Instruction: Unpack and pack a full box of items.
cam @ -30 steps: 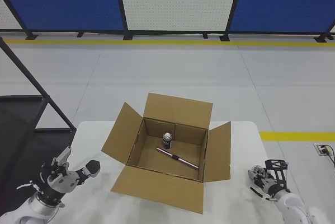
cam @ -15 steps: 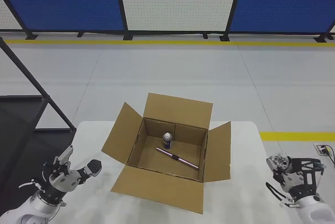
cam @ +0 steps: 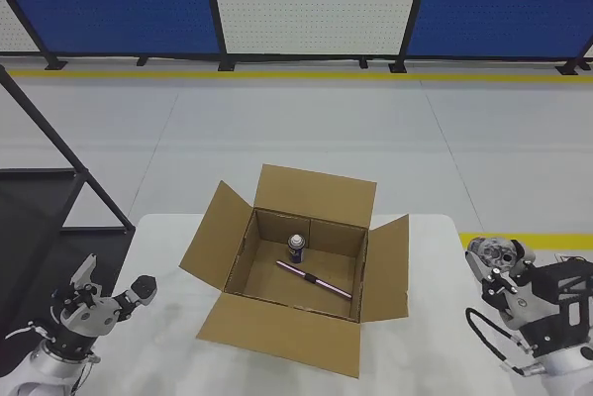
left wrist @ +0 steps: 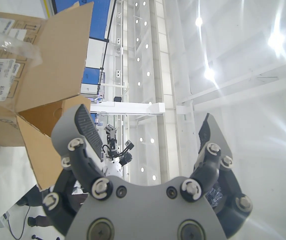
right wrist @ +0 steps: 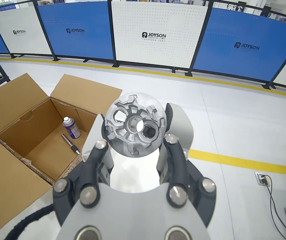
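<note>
1. We saw the right gripper with its fingers clamped on a round metal gear-like part, to the right of the open cardboard box.
2. The left gripper had its fingers apart and empty, to the left of the box.
3. Inside the box, a spray can stood upright by the back wall, and a slim rod lay near it.

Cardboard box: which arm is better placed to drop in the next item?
Probably right: the right gripper is shut on a round metal part near the box; the left gripper is open, empty.

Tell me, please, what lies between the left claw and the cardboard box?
In the top view, only bare white table separates the left claw from the cardboard box.
</note>
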Controlling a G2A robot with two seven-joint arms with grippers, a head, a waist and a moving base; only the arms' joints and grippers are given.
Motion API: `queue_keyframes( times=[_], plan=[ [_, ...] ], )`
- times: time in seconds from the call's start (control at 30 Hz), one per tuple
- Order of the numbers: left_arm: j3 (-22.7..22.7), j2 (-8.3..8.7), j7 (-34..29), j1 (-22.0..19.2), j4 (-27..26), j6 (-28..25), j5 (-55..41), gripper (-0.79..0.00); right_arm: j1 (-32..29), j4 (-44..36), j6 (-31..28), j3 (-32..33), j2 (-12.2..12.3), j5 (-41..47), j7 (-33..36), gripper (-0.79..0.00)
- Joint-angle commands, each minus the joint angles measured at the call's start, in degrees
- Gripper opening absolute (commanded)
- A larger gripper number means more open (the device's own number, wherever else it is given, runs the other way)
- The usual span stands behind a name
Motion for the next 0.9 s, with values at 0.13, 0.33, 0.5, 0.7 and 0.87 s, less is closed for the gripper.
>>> queue_keyframes(
  times=[0.13, 0.33, 0.5, 0.7, 0.87],
  plan=[
    [-0.88, 0.13, 0.23, 0.28, 0.36, 0.07, 0.17, 0.000, -0.05, 0.02, 0.05, 0.04, -0.01, 0.05, -0.10, -0.785],
    [-0.88, 0.13, 0.23, 0.28, 0.36, 0.07, 0.17, 0.000, -0.24, 0.03, -0.44, -0.21, -0.01, 0.14, -0.78, -0.785],
    [-0.12, 0.12, 3.54, 0.09, -0.03, -0.72, 2.73, 0.000, -0.12, -2.98, -5.42, -2.89, 0.24, -3.51, -2.90, -0.785],
    [0.87, 0.19, 7.80, -0.03, 0.43, -2.95, 8.00, 0.000, 8.88, -2.98, -9.20, -12.14, 0.62, -10.17, 3.19, -0.785],
    [1.04, 0.12, 9.12, 0.44, 1.47, -4.08, 8.01, 0.000, 18.20, -2.00, -9.80, -22.66, 0.29, -12.00, 11.38, -0.785]
  ],
)
